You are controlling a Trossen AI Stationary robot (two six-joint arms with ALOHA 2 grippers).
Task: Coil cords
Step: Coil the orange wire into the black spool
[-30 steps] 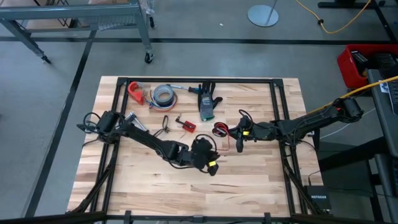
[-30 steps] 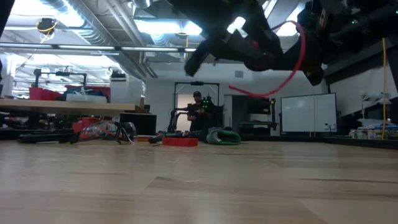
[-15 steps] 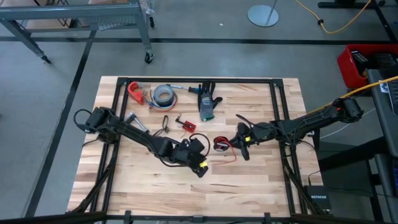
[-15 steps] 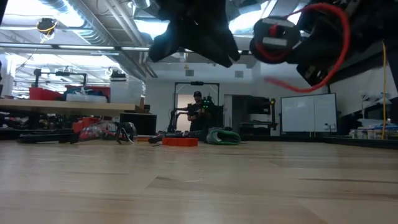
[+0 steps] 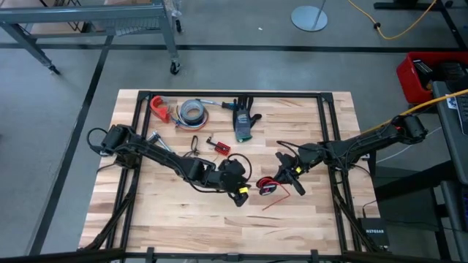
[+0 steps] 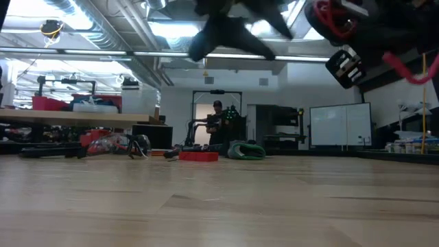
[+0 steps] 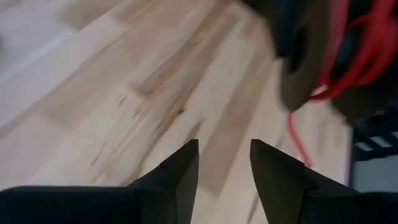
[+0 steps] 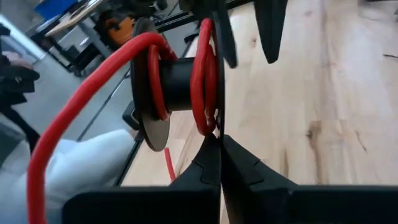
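A black spool (image 5: pixel 267 186) wound with red cord hangs above the middle of the table, with my right gripper (image 5: pixel 281 179) shut on it. The right wrist view shows the spool (image 8: pixel 177 81) side-on, with cord loops around its core. A loose red tail (image 5: pixel 274 203) trails below it toward the table. My left gripper (image 5: pixel 242 193) stands open just left of the spool, nothing between its fingers (image 7: pixel 186 168). In the left wrist view the spool (image 7: pixel 311 62) is ahead of the fingers and apart from them. My right gripper pinches the rim of one thin spool flange (image 8: pixel 217 127) between its two shut fingers, right beside a red cord loop. The fingers come from the table's right, slanting down. The spool is lifted clear of the table with its axle about level, and the cord tail hangs slack.
At the far side of the table lie a red connector piece (image 5: pixel 219 147), a small black clip (image 5: pixel 195 145), a grey tape roll (image 5: pixel 193 111), a red clamp (image 5: pixel 159 107) and a glove (image 5: pixel 243 120). A black frame rail (image 5: pixel 326 131) runs near my right arm.
My right gripper has turned at the wrist and swung the spool toward the table's near edge. The spool has turned about with it, and the red tail has swung along. My left gripper has drawn back a little to the left and risen slightly.
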